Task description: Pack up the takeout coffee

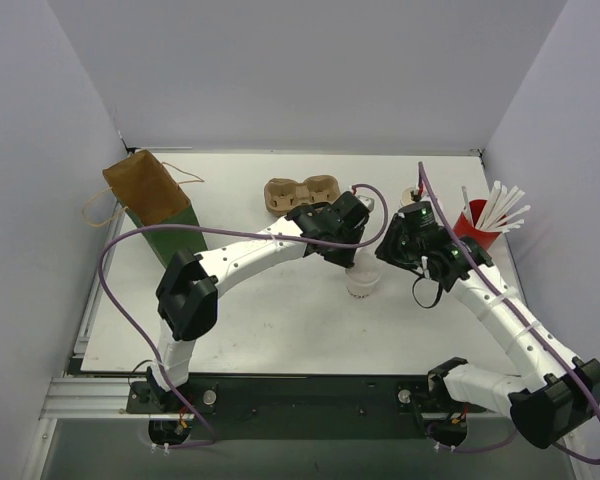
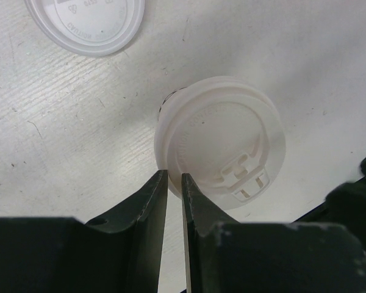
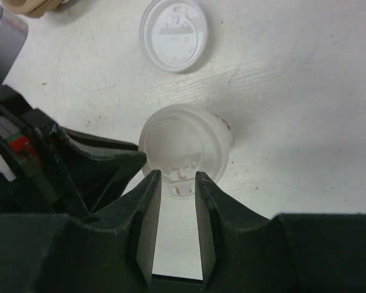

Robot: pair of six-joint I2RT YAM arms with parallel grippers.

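One white paper cup (image 1: 363,281) stands mid-table with a white lid (image 2: 222,143) on it. It also shows in the right wrist view (image 3: 186,140). My left gripper (image 2: 171,178) is shut to a thin slit, its tips over the lid's near edge. In the top view it (image 1: 352,258) comes down from the cup's left. My right gripper (image 3: 177,177) is narrowly open, its tips over the lid's sip hole, holding nothing. In the top view it (image 1: 385,256) is at the cup's right. A second cup (image 1: 411,194) is partly hidden behind the right arm.
A loose white lid (image 2: 85,21) lies on the table beyond the cup and also shows in the right wrist view (image 3: 174,33). The brown pulp carrier (image 1: 300,192) sits at the back centre. A paper bag (image 1: 155,200) stands back left. A red cup of straws (image 1: 477,222) stands at right.
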